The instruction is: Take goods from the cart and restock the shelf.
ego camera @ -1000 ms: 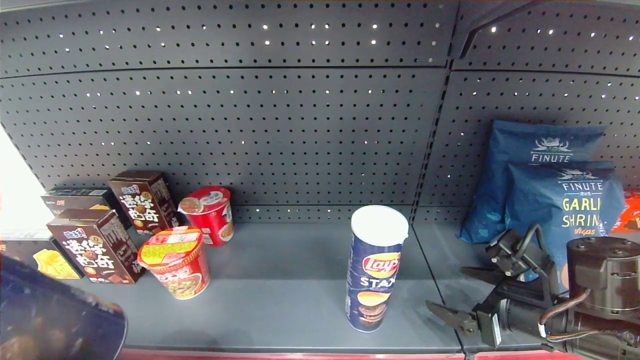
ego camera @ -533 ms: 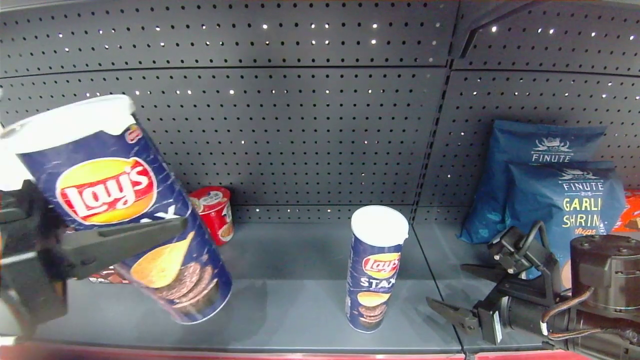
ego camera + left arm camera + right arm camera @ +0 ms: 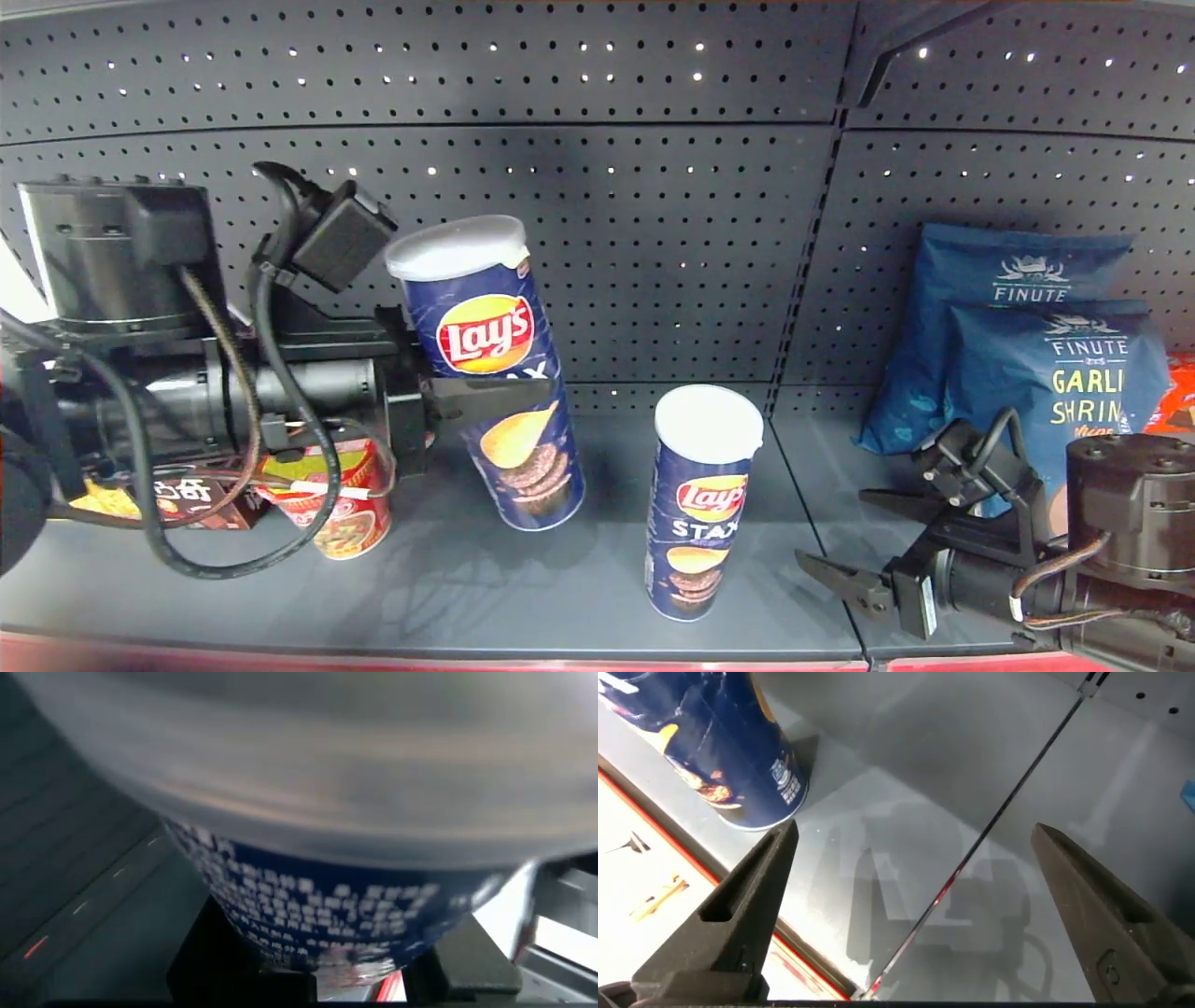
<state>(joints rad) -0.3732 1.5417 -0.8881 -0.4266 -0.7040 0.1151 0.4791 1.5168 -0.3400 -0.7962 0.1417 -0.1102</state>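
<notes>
Held can [image 3: 476,327], head view: tilted over the shelf [image 3: 560,579], clamped in left gripper [image 3: 499,392]; standing can [image 3: 700,504] is just past its fingertips, so a sideways swing could topple it.
Held can, left wrist view: between the jaws; released tilted, it may fall.
Right gripper [image 3: 915,831], right wrist view: spread, empty, standing can beside one finger.

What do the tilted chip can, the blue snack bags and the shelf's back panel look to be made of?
The tilted can looks like a cardboard tube, glossy printed wrap, whitish plastic lid. The blue snack bags: creased flexible film, probably plastic, matte. The back panel: dark painted sheet metal, judging by regular punched holes.
</notes>
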